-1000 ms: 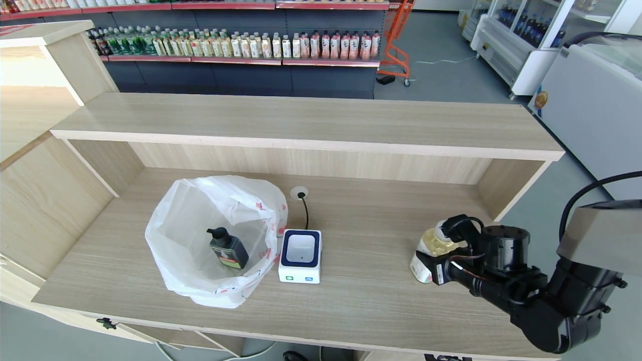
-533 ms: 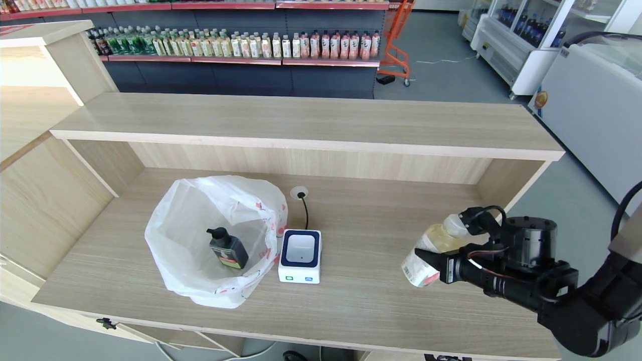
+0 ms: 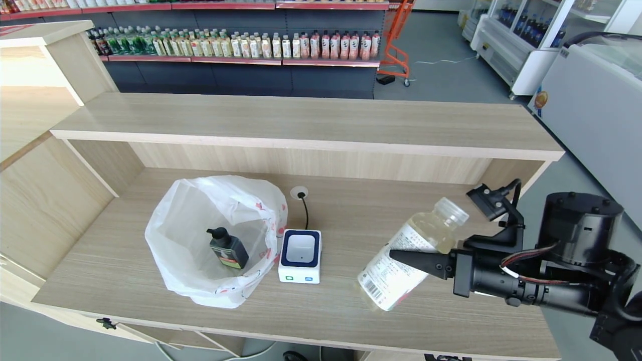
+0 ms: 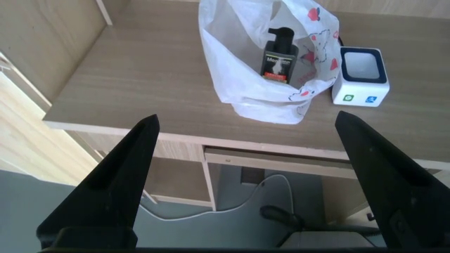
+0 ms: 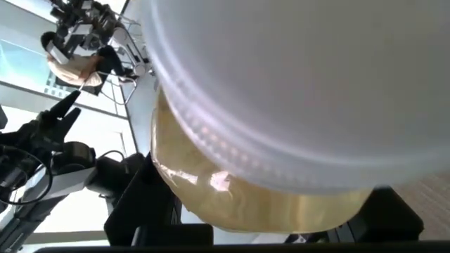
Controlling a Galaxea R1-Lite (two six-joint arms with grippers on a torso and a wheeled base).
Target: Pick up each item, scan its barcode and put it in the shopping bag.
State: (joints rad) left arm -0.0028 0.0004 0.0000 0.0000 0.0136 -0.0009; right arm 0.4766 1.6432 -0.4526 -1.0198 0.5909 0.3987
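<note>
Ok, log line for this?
right gripper: shut on bottle, tilted, right of scanner | left gripper: open | shopping bag: pump bottle inside

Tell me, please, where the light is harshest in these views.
Head view: sunlight washes out the wooden side panel at far left, while the counter is evenly lit. Right wrist view: bright light behind the bottle. Left wrist view: even light, the left gripper a dark silhouette.

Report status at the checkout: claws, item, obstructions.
Right claw shut on tilted bottle, right of scanner. Left claw open. In shopping bag: pump bottle. Nothing between bottle and scanner.
</note>
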